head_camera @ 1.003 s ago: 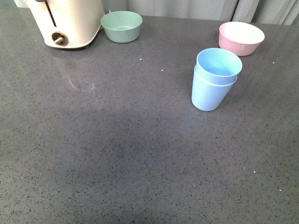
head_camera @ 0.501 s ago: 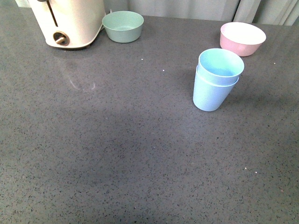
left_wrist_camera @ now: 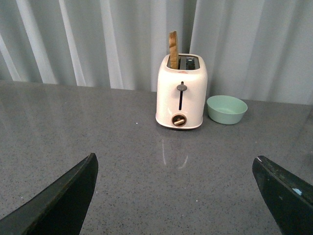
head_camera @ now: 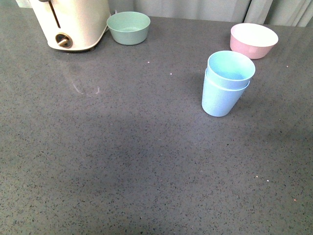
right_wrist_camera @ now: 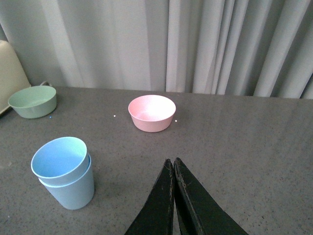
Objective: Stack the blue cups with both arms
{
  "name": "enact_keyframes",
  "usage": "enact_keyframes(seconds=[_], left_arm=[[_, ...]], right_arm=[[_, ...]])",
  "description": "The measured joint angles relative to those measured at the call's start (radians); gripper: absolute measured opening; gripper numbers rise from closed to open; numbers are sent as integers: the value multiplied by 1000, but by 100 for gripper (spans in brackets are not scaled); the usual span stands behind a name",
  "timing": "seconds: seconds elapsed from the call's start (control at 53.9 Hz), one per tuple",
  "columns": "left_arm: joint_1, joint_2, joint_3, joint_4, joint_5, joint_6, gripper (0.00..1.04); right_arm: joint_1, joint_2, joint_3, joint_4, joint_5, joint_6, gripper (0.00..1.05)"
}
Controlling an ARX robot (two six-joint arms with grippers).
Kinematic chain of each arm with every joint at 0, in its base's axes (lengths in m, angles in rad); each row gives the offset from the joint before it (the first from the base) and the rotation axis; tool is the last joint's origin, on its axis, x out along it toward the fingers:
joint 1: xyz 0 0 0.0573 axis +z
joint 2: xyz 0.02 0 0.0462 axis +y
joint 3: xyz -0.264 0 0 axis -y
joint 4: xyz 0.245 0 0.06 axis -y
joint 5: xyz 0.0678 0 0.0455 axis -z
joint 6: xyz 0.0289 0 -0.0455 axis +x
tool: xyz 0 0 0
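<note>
The two pale blue cups [head_camera: 225, 85] stand nested, one inside the other, upright on the grey counter, right of centre in the front view. They also show in the right wrist view [right_wrist_camera: 66, 172]. Neither arm shows in the front view. My left gripper [left_wrist_camera: 176, 169] is open and empty, its two black fingers spread wide above bare counter, facing the toaster. My right gripper [right_wrist_camera: 172, 162] is shut with nothing between its fingers, apart from the cups, which stand off to one side of it.
A cream toaster [head_camera: 71, 22] holding a slice of toast [left_wrist_camera: 173, 49] stands at the back left, a mint-green bowl [head_camera: 128, 27] beside it. A pink bowl [head_camera: 253, 40] stands at the back right. Grey curtains hang behind the counter.
The front view has shifted by a few pixels. The nested cups stand as before, and no arm enters that view.
</note>
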Motion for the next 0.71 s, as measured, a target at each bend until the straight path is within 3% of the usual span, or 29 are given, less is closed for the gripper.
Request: enact_keyframes(seconds=[0.706], left_arm=[[0,0,0,0,0,0,96]], right_arm=[[0,-294,-64,-196,0,1,2]])
